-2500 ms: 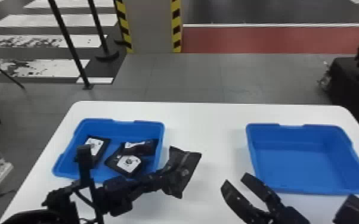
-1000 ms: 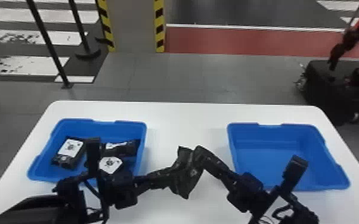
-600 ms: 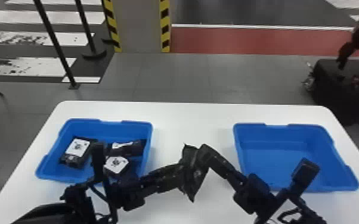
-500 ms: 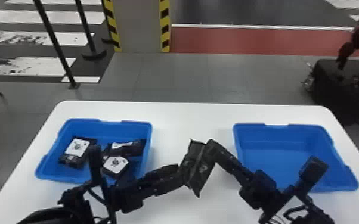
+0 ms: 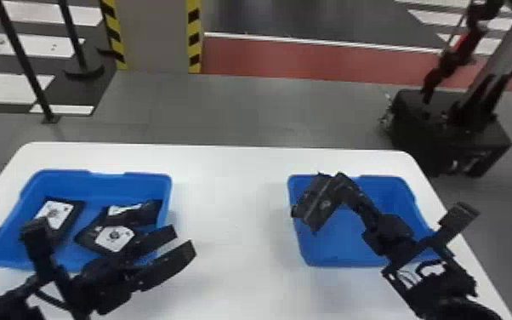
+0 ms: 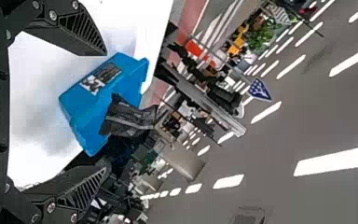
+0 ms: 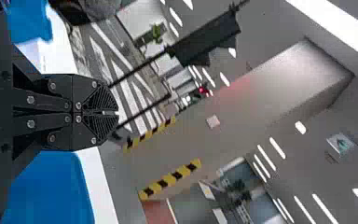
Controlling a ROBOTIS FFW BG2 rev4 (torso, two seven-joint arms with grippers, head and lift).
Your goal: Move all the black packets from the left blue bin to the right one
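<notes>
Right hand (image 5: pixel 337 187): closed, pinching a black packet (image 5: pixel 314 207) at its tips, up over the left side of the right blue bin (image 5: pixel 325 258). Packet is soft film, creased, with a pale seam line and a ragged corner. Its right wrist view shows the finger tips together.

Left hand (image 5: pixel 181 241): fingers parted, nothing gripped, by the near right corner of the left blue bin (image 5: pixel 98 184). In the left wrist view there's a wide gap between its ribbed, wedge-shaped fingers.

In left bin: white-labelled packet (image 5: pixel 55 212) on the left, second labelled packet (image 5: pixel 115 239) toward the middle, third packet (image 5: pixel 145 213) touching it by the right wall. All dark, crinkled, flattish.

In the way: left arm hides part of left bin's near wall; right arm crosses right bin in the head view.

Bins are shallow, open, rounded, smooth blue, plastic-looking. Surface (image 5: pixel 225 221) is smooth white, rounded corners. Beyond it: grey floor (image 5: pixel 225 110), pillar (image 5: pixel 153 34) with yellow-black edge stripes, two thin black posts, boxy dark base (image 5: pixel 421 140) at right.
</notes>
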